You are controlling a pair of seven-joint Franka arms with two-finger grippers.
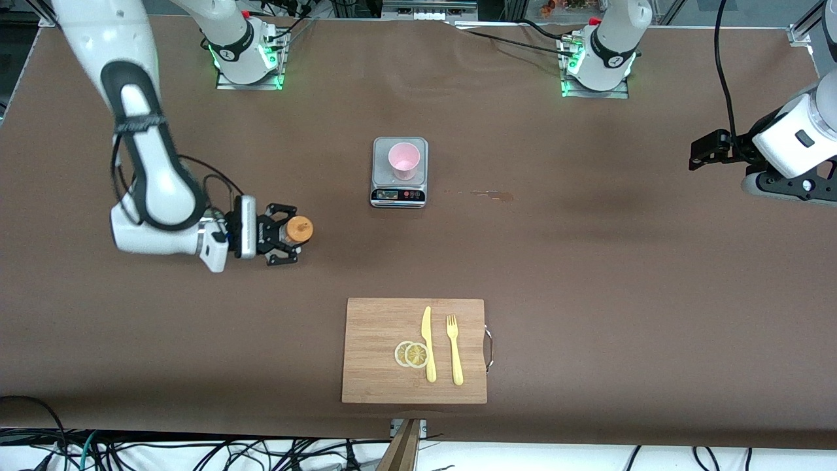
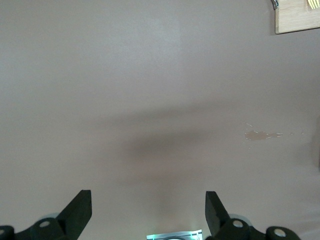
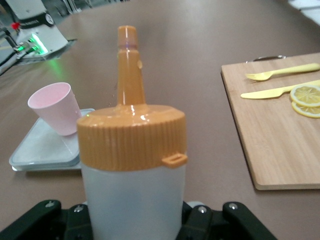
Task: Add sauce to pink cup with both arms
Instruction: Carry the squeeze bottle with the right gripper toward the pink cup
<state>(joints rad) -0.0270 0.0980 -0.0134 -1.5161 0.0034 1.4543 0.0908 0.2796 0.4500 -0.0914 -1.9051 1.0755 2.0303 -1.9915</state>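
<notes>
The sauce bottle [image 1: 300, 229], whitish with an orange nozzle cap, is held up over the right arm's end of the table. My right gripper [image 1: 285, 233] is shut on its body from the side. The right wrist view shows the sauce bottle [image 3: 132, 145] filling the space between the right gripper's [image 3: 132, 217] jaws. The pink cup [image 1: 403, 160] stands upright on a small grey scale [image 1: 399, 193] mid-table, also seen as the pink cup [image 3: 54, 107] past the bottle. My left gripper [image 1: 700, 152] waits open over the left arm's end of the table; the left gripper [image 2: 148, 195] has only bare table between its fingers.
A wooden cutting board [image 1: 376, 373] lies nearer the front camera than the scale, with a yellow knife [image 1: 428, 343], a yellow fork [image 1: 454, 350] and two lemon slices [image 1: 412, 354] on it. A small stain [image 1: 490, 194] marks the table beside the scale.
</notes>
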